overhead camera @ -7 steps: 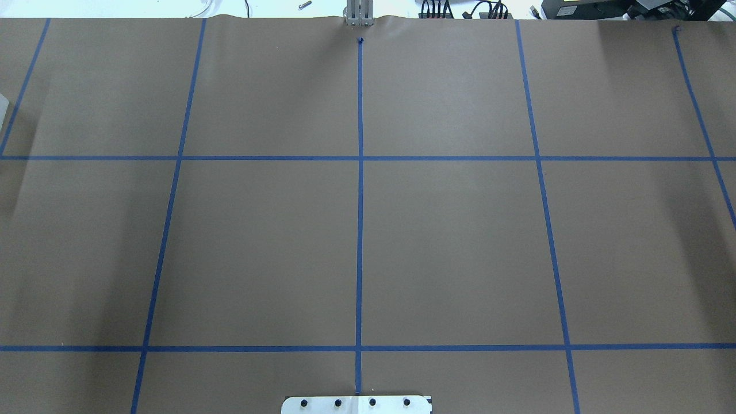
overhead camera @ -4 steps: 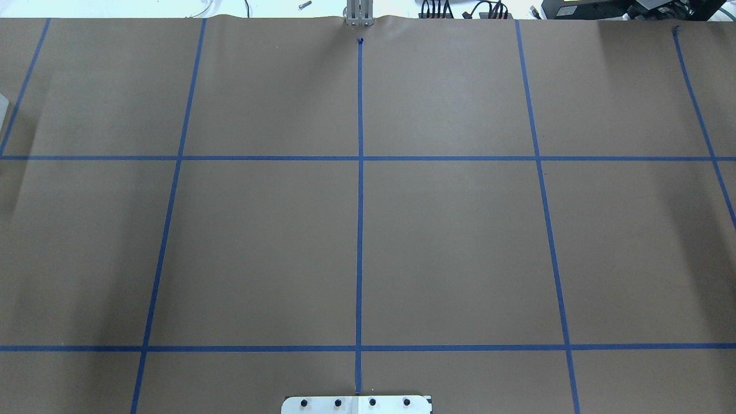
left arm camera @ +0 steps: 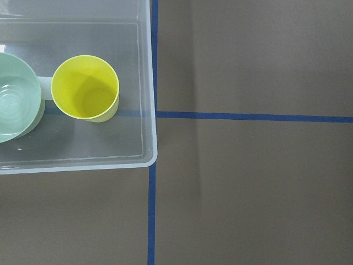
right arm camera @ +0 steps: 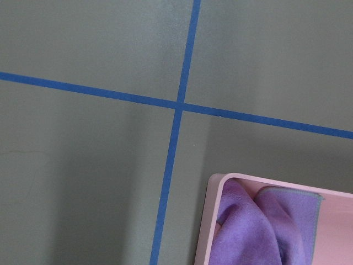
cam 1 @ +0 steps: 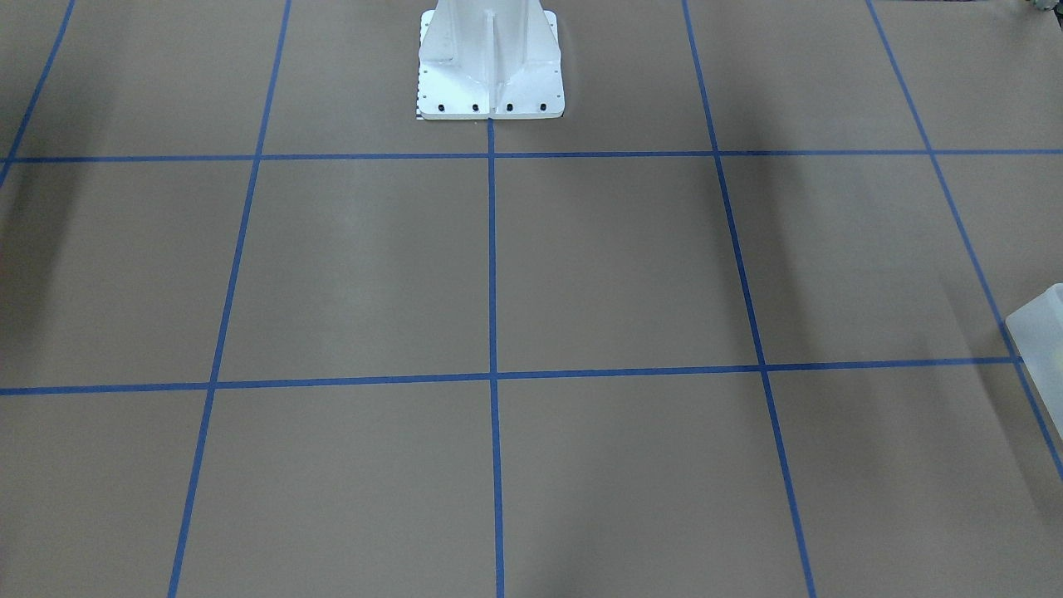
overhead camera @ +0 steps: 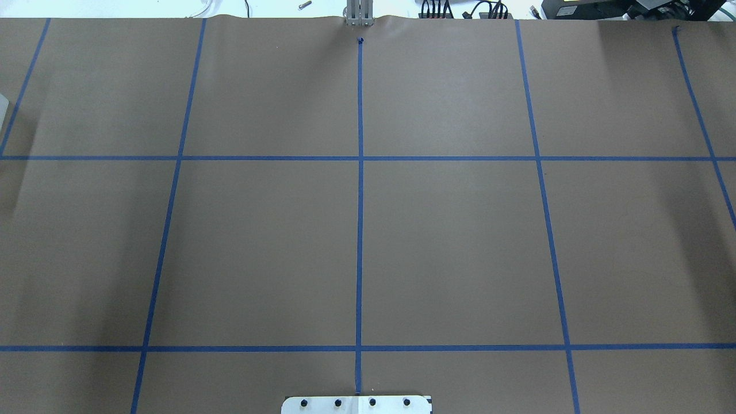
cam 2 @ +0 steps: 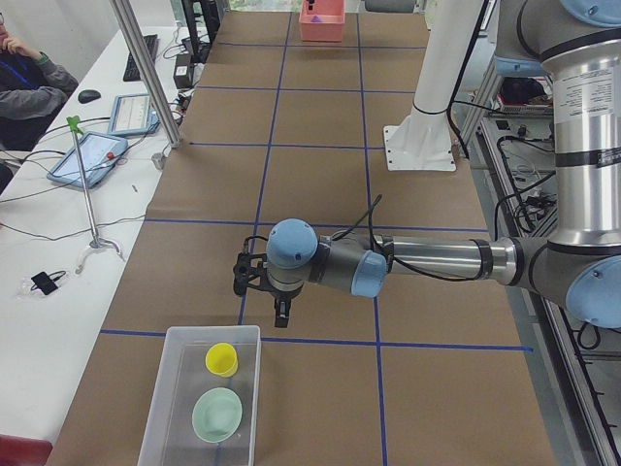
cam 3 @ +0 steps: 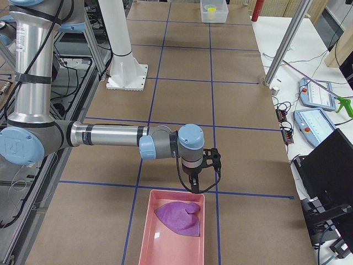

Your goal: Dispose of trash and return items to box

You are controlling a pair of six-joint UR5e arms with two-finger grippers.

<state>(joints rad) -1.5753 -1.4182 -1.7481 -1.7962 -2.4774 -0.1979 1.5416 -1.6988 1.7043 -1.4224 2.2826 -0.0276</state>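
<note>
The box [cam 2: 160, 413], a frosted translucent container, stands at the table's left end and holds a yellow cup [cam 2: 222, 358] and a pale green bowl [cam 2: 217, 414]. The left wrist view looks down on the box's corner [left arm camera: 150, 138], the yellow cup [left arm camera: 85, 88] and the green bowl [left arm camera: 16, 105]. My left gripper [cam 2: 267, 296] hangs just beyond the box's far rim; I cannot tell whether it is open or shut. My right gripper [cam 3: 198, 176] hovers just beyond the far rim of a pink tray [cam 3: 144, 243] holding a purple cloth [cam 3: 179, 218]; its state cannot be told either.
The white robot pedestal [cam 1: 490, 75] is bolted at the table's middle back. Blue tape lines [overhead camera: 360, 201] grid the brown paper. A person sits at the side desk [cam 2: 58, 184] with tablets [cam 2: 87, 160]. Aluminium posts [cam 3: 287, 44] stand along the table edge.
</note>
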